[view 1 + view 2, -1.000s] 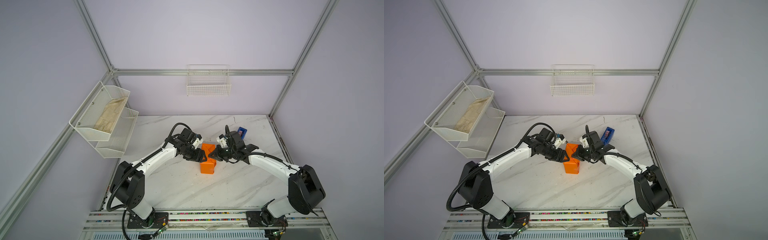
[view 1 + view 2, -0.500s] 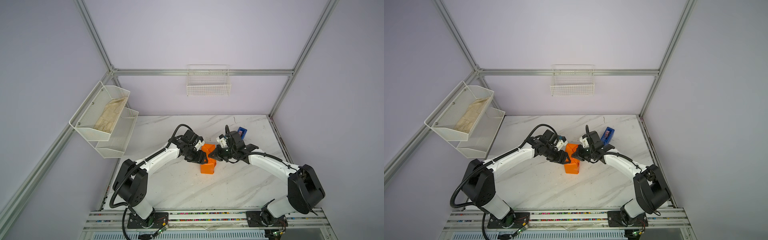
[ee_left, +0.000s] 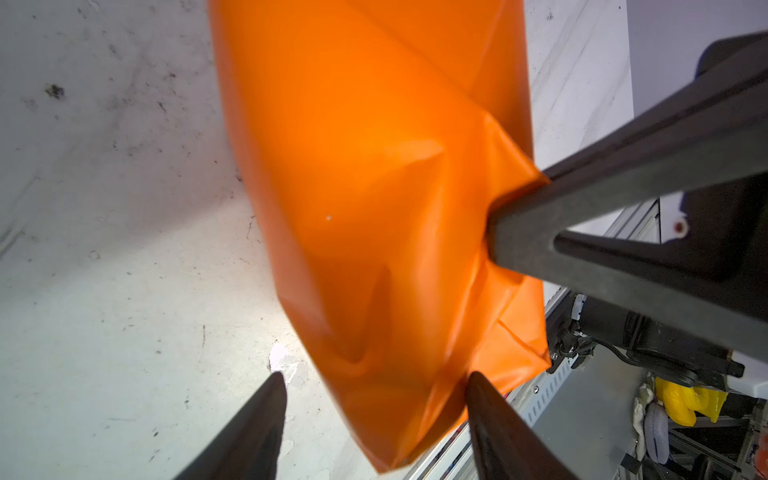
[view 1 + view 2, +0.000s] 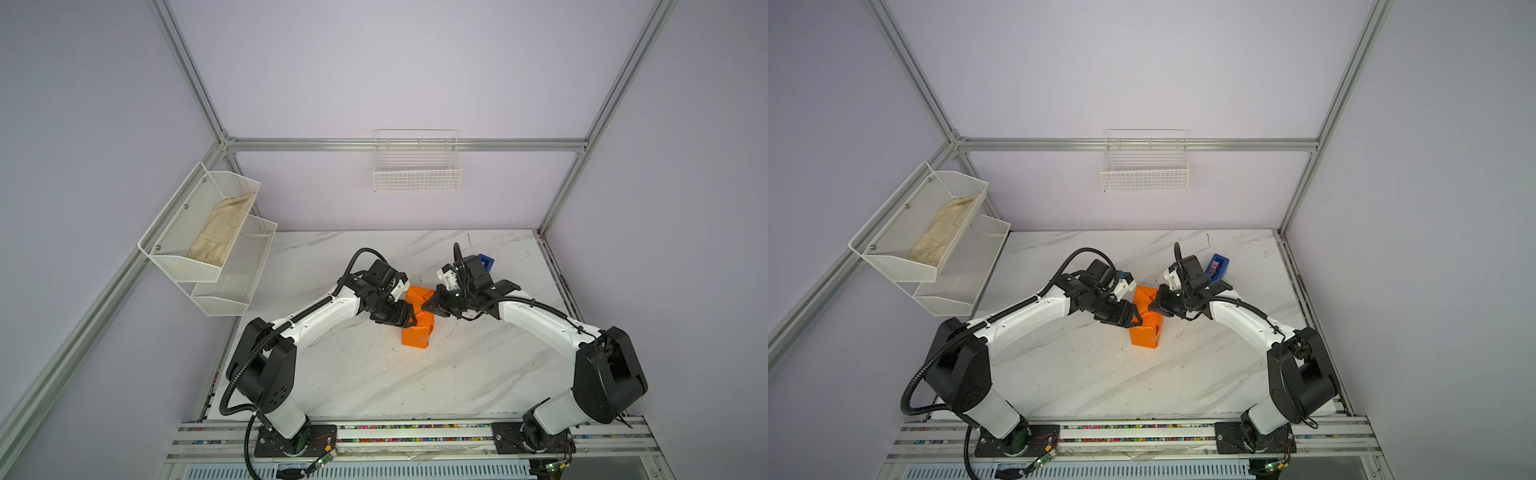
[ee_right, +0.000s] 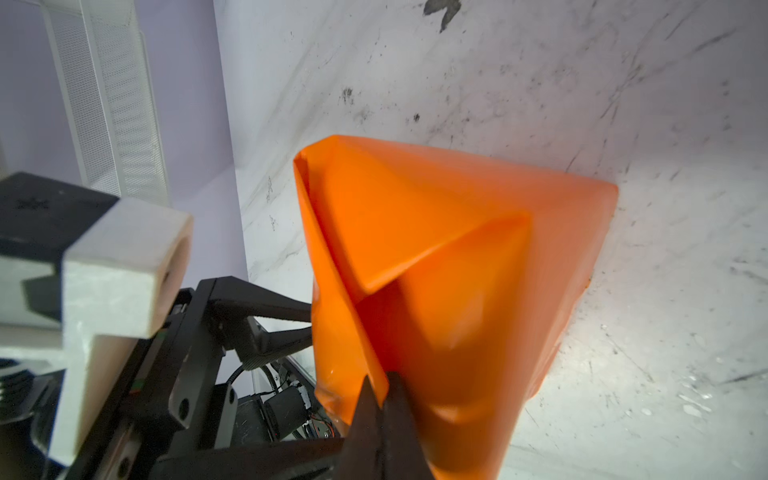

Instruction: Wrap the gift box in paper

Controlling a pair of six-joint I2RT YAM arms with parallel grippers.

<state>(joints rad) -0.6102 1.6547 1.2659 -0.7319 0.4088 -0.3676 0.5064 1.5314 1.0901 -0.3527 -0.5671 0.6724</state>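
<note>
The orange paper (image 4: 417, 336) sits folded into a blocky bundle mid-bench (image 4: 374, 382) in both top views. The left hand (image 4: 409, 318) is at the bundle's 9 o'clock, fingers apart, straddling a bundle corner, one tip touching paper. The right hand (image 4: 428, 308) is at its 2 o'clock, fingers together, pinching a paper fold. A blue tape dispenser (image 4: 485, 262) stands farther out at 1 o'clock, apart from the bundle.

Orange paper (image 4: 417, 336), glossy, folded into a closed blocky packet, with triangular flaps creased across the top side. Placed on the marble table (image 4: 374, 374) near its middle, long side running from far to near. Gift box fully covered by the paper, not visible.
</note>
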